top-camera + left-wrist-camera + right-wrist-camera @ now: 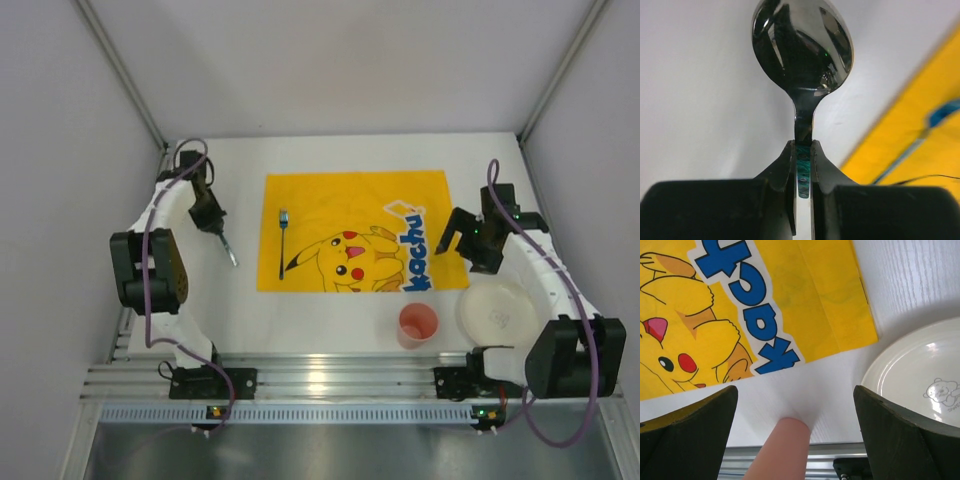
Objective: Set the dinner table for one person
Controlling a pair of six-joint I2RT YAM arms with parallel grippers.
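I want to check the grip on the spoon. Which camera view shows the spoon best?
The left wrist view: the spoon fills the frame, its handle clamped in the left gripper. The top external view shows it only small; the right wrist view misses it.

dinner table (240, 310), yellow mat (320, 200), plate (497, 312), pink cup (418, 325)

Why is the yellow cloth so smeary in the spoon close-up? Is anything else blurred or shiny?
Left wrist view: the spoon is sharp and mirror-bright, the yellow mat behind it out of focus. Right wrist view: the pink cup is a soft blur up close; the plate shows glare. Top external view: bright reflections on the rail.
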